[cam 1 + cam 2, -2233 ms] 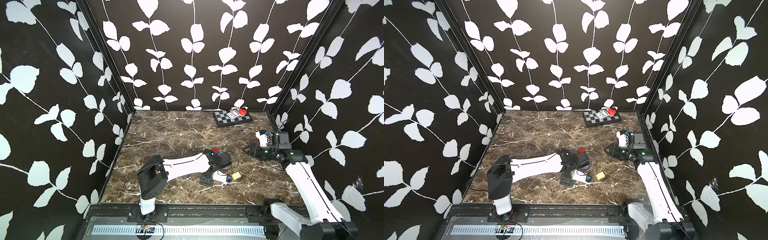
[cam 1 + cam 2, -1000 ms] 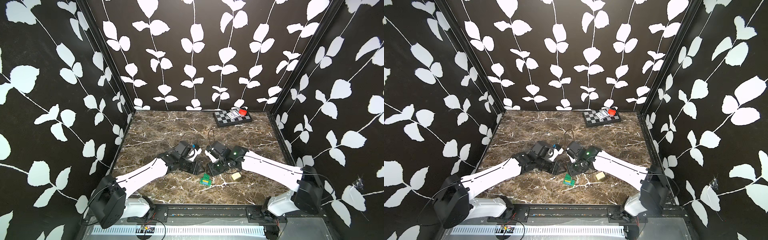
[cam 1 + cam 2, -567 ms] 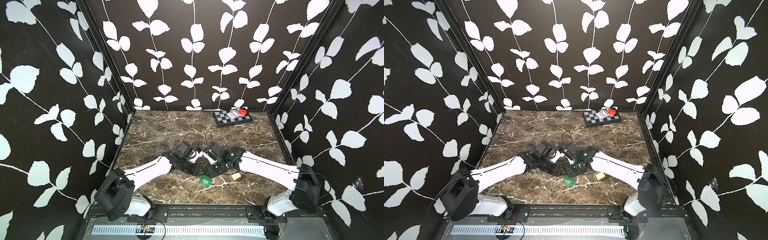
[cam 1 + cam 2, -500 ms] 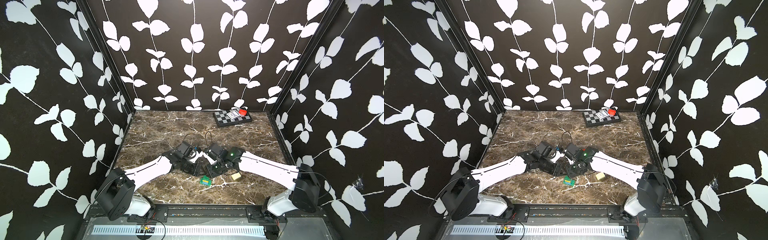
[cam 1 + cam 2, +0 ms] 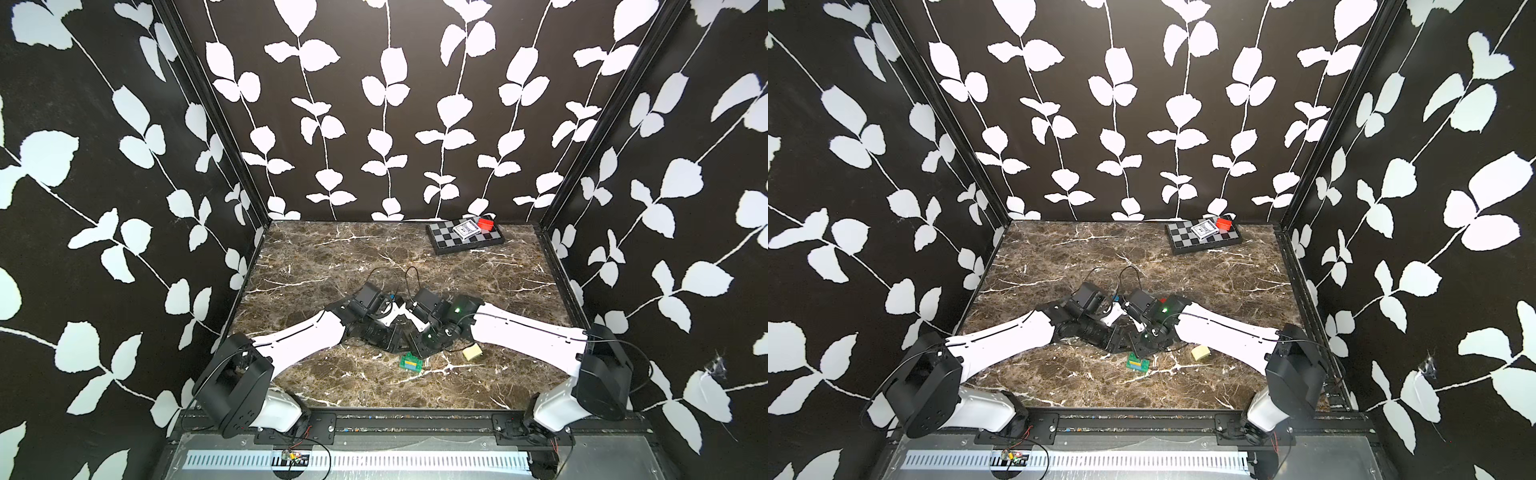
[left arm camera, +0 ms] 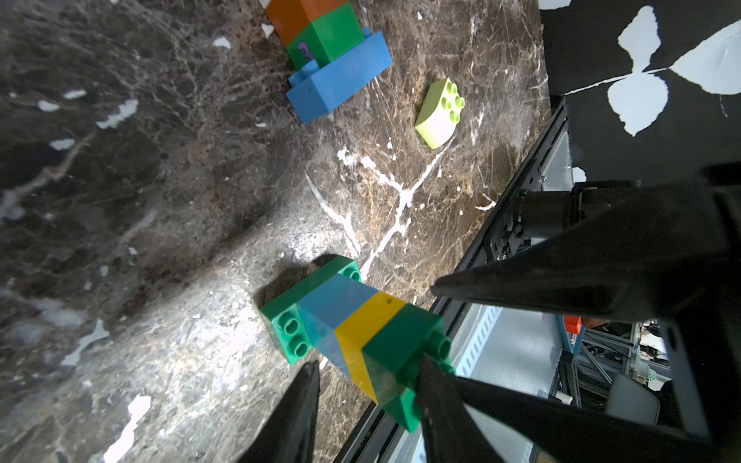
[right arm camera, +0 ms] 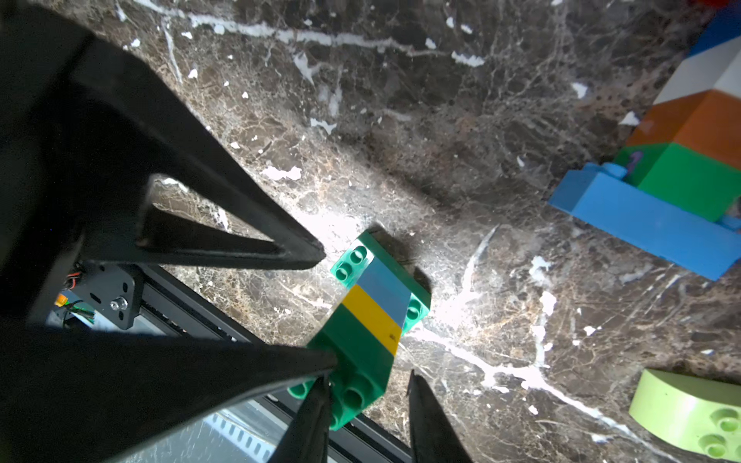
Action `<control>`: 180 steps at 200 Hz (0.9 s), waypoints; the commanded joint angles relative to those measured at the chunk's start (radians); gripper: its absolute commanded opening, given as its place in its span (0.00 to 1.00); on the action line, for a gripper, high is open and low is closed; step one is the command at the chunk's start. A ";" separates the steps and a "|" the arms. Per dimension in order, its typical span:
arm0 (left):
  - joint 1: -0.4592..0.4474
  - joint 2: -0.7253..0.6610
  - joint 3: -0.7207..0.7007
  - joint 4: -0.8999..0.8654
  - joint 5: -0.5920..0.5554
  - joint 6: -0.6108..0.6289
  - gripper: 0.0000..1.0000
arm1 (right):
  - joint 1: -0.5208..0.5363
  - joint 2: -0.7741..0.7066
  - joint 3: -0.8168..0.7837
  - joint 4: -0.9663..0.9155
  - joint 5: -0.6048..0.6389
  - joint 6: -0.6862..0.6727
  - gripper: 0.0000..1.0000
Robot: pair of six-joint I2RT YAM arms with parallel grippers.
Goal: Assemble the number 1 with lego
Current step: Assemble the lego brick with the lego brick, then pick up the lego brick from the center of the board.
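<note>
A small upright lego stack [image 5: 411, 362] [image 5: 1138, 363] stands near the table's front: wide green base, light blue, yellow, green top [image 6: 353, 320] [image 7: 373, 316]. Both arms meet low over it. My right gripper [image 7: 367, 387] has the top green brick between its jaws, one finger on it and the other close beside it. My left gripper [image 6: 369, 373] straddles the same top brick; one fingertip [image 6: 425, 373] touches it and the other [image 6: 310, 381] stands clear over bare marble. A longer lego stack [image 6: 333, 60] [image 7: 661, 192] lies on its side beyond: blue base, green, orange, white.
A lime-cream curved brick [image 5: 472, 353] [image 6: 441, 112] [image 7: 693, 413] lies right of the stack. A chessboard [image 5: 446, 245] with a card deck and a red box sits at the back right. The table's front rail [image 7: 192, 308] runs close in front of the stack.
The right arm has settled lower over the small stack. Both pairs of jaws have narrowed, the right one down onto the top green brick. The stack has stayed in place.
</note>
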 commanded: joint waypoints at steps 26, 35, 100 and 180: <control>-0.002 0.040 -0.020 -0.073 -0.021 0.034 0.42 | 0.021 0.081 -0.093 -0.092 0.058 -0.004 0.32; -0.002 0.043 -0.022 -0.074 -0.022 0.035 0.41 | 0.020 0.081 -0.090 -0.094 0.059 -0.006 0.32; -0.001 -0.019 0.004 -0.026 -0.020 0.033 0.51 | 0.017 -0.058 -0.043 0.028 0.007 -0.025 0.46; -0.001 -0.181 0.030 0.092 -0.180 -0.025 0.66 | -0.182 -0.432 -0.234 -0.126 0.268 0.186 0.64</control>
